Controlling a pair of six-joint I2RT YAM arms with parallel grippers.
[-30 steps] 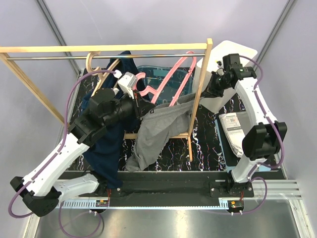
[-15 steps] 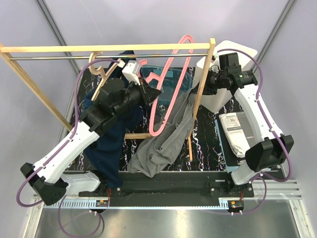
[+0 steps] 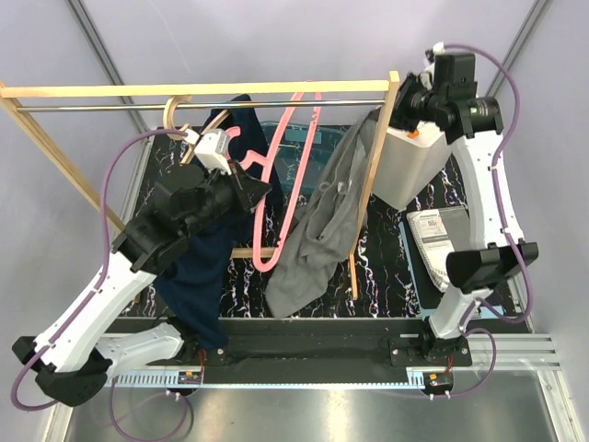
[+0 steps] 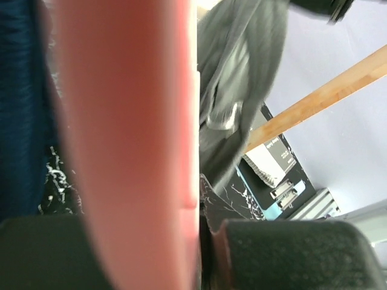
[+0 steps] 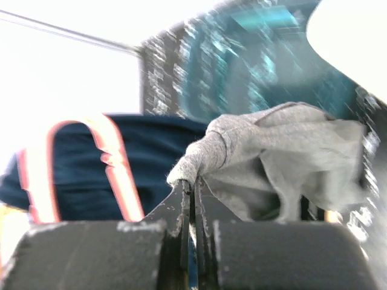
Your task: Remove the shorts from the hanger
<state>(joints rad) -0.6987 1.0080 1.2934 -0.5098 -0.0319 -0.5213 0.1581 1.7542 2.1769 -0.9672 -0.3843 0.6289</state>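
Top external view: a pale wooden clothes rack [image 3: 184, 89] with a metal rail spans the upper frame, above a dark marbled tabletop [image 3: 386, 267]. Soft dark navy shorts [image 3: 198, 276] hang left of centre, their middle partly hidden behind the left arm. Soft grey shorts [image 3: 317, 230] trail from the upper right down to the centre, beside the rack's right post. Their top end sits in the right gripper [image 5: 192, 187], whose jaws are pressed together on a fold of the cloth. A curved pink plastic hanger [image 3: 276, 203] sits just left of them; whether the two touch cannot be told. The left gripper [image 3: 259, 187] has its jaws clamped on that hanger, which is only a broad pink blur in the left wrist view. A white bin [image 3: 405, 170] stands at right. Below it lies a white packet [image 3: 433, 235] with a printed label and a square code, too small to read.
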